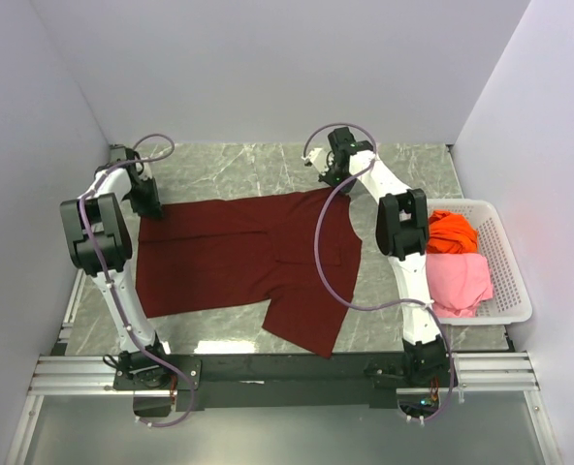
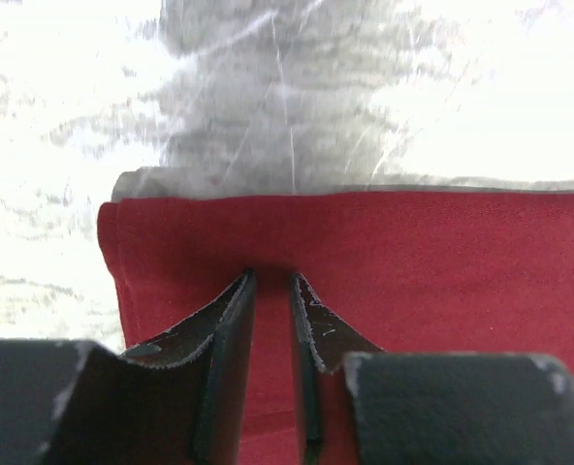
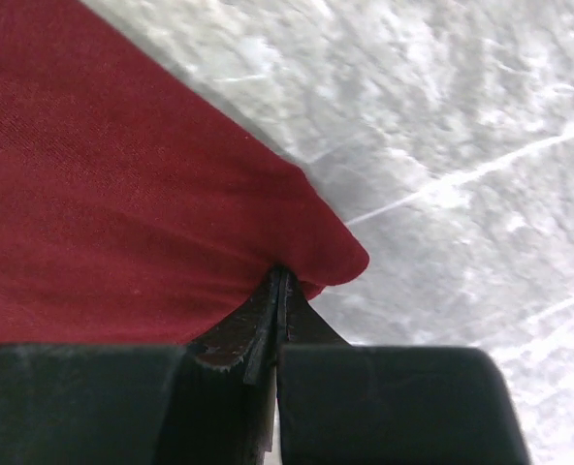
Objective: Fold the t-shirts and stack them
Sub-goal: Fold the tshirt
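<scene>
Well, from where I stand the large maroon t-shirt (image 1: 239,257) lies spread out on the grey marbled surface (image 1: 239,170), a little left of centre, with its long straight edge along the far side. One piece of it, at the near right, hangs down toward the arms' bases, and a fold or seam runs across the right half. The left end effector (image 2: 270,281) sits on the shirt's far left corner, just inside the hem. Up close its two fingers (image 2: 231,334) are drawn nearly together with a slim strip of red cloth between them, and the fabric lies flat at the tips, so it looks to be gripping none of the shirt. The hem beyond it lies flat on the surface. The right end effector (image 3: 279,276) is at the shirt's far right corner, with its arm reaching across that side of the cloth. Its fingers are pressed tight together on the very tip of the corner, which bulges round just past them while the marble shows bare beside it. Off to the right a white perforated basket (image 1: 515,281) stands at the surface's edge, well apart from the maroon shirt. It holds the orange t-shirt (image 1: 452,231), crumpled at the far end, and the pink t-shirt (image 1: 457,276) bunched just nearer, the two touching.
</scene>
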Tool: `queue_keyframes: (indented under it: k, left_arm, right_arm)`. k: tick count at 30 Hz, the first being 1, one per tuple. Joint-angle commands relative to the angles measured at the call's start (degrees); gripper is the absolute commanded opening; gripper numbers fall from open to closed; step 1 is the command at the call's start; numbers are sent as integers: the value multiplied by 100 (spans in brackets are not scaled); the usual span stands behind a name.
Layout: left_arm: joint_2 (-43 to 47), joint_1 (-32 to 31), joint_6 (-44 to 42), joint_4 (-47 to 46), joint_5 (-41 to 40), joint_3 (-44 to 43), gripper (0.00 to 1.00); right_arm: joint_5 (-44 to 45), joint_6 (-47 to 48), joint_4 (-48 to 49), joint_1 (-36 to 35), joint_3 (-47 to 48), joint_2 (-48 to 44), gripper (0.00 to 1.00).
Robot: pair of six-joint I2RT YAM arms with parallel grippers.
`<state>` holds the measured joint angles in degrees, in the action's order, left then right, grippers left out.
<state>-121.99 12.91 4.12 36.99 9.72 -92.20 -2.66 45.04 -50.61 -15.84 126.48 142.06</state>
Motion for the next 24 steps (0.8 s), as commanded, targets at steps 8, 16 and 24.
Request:
queue_keyframes:
  k: [8,16,24]
  left_arm:
    - [-316,10,-210,115,47,-342,28]
    - [-54,-7,-253,-104,723,-237,28]
    - [747,-113,-736,-412,1164,158,31]
  right_arm:
    - [415,102,42,177,-105,-239,0]
    - [652,32,-98,414,87,5,0]
    - [310,-161,-97,353,185,-520,8]
